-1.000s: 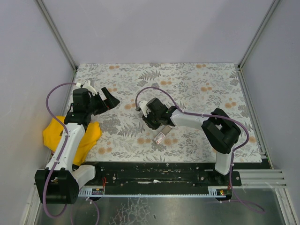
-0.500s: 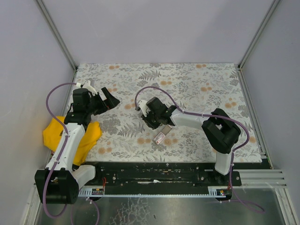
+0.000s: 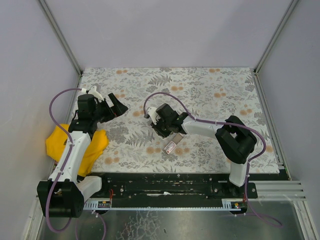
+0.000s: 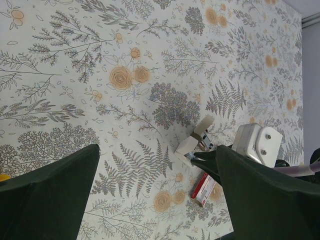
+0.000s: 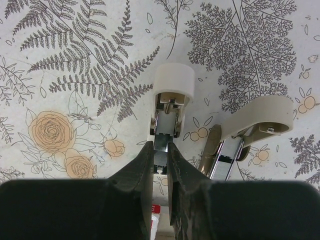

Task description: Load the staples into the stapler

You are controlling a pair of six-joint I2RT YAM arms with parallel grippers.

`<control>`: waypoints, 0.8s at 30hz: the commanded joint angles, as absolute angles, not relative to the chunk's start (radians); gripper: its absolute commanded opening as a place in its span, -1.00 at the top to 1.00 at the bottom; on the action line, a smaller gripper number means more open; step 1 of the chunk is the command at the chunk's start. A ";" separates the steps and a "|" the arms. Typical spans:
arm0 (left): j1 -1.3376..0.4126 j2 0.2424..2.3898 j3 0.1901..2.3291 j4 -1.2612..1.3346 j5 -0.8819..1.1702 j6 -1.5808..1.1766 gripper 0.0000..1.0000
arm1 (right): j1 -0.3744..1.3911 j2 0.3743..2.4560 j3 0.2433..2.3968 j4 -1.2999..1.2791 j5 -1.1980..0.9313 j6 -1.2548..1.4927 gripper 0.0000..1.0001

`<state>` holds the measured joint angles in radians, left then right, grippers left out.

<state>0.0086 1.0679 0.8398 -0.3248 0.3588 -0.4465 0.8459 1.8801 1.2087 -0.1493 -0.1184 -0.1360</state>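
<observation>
The white stapler (image 5: pixel 172 82) lies opened into a V on the flowered mat, its second arm (image 5: pixel 255 117) to the right, with metal channels showing in both. My right gripper (image 5: pixel 160 150) is nearly shut on a grey metal strip (image 5: pixel 161 156) at the near end of the left channel. The pink-and-white staples carton (image 3: pixel 171 146) lies just on the near side of that gripper (image 3: pixel 161 125). In the left wrist view the stapler (image 4: pixel 194 140) and the carton (image 4: pixel 202 189) lie between my wide-open, empty left gripper (image 4: pixel 160 200), which hovers at the left (image 3: pixel 118 106).
A yellow cloth (image 3: pixel 75 145) lies at the mat's left edge under the left arm. Grey walls with metal posts bound the back and both sides. A black rail (image 3: pixel 170 185) runs along the near edge.
</observation>
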 commanded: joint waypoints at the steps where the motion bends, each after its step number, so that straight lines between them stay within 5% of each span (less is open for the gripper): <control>1: 0.016 1.073 0.845 -0.261 0.376 -0.424 -0.99 | 0.847 1.854 1.252 -0.156 -0.105 -0.158 0.69; 24: 0.017 1.079 0.845 -0.260 0.383 -0.423 -0.99 | 0.844 1.888 1.251 -0.160 -0.096 -0.184 0.70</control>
<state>0.0086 1.0756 0.8398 -0.3248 0.3599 -0.4465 0.8459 1.8824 1.2091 -0.1539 -0.1146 -0.1631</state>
